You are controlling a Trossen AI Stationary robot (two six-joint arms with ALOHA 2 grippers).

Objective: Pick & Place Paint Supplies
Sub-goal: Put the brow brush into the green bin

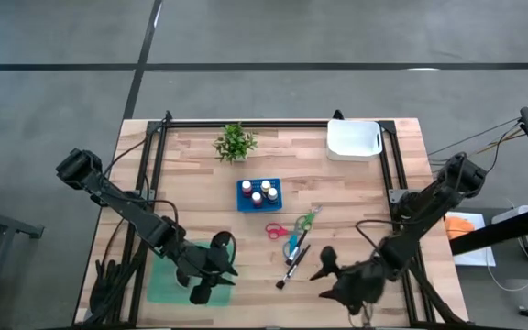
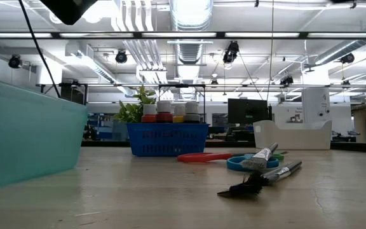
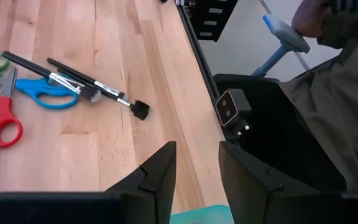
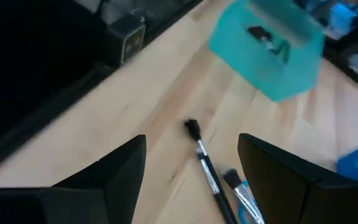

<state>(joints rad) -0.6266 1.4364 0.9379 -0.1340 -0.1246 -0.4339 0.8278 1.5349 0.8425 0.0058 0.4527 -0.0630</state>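
Two dark-handled brushes (image 1: 293, 264) lie on the wooden table near its front edge, and both show in the left wrist view (image 3: 73, 78). Red scissors (image 1: 277, 229), blue scissors (image 1: 293, 246) and green scissors (image 1: 308, 220) lie just beyond them. A blue basket (image 1: 259, 193) holds several paint bottles (image 2: 164, 113). My left gripper (image 1: 230, 269) hovers open over the right edge of a teal bin (image 1: 168, 275), left of the brushes. My right gripper (image 1: 319, 266) hovers part open just right of the brushes, and one brush (image 4: 205, 163) shows on the table between its fingers.
A small potted plant (image 1: 235, 143) and a white tray (image 1: 353, 139) stand at the table's far edge. Black frame rails (image 1: 154, 174) run along the table's left and right sides. A small dark thing (image 4: 265, 36) lies in the teal bin (image 4: 266, 59).
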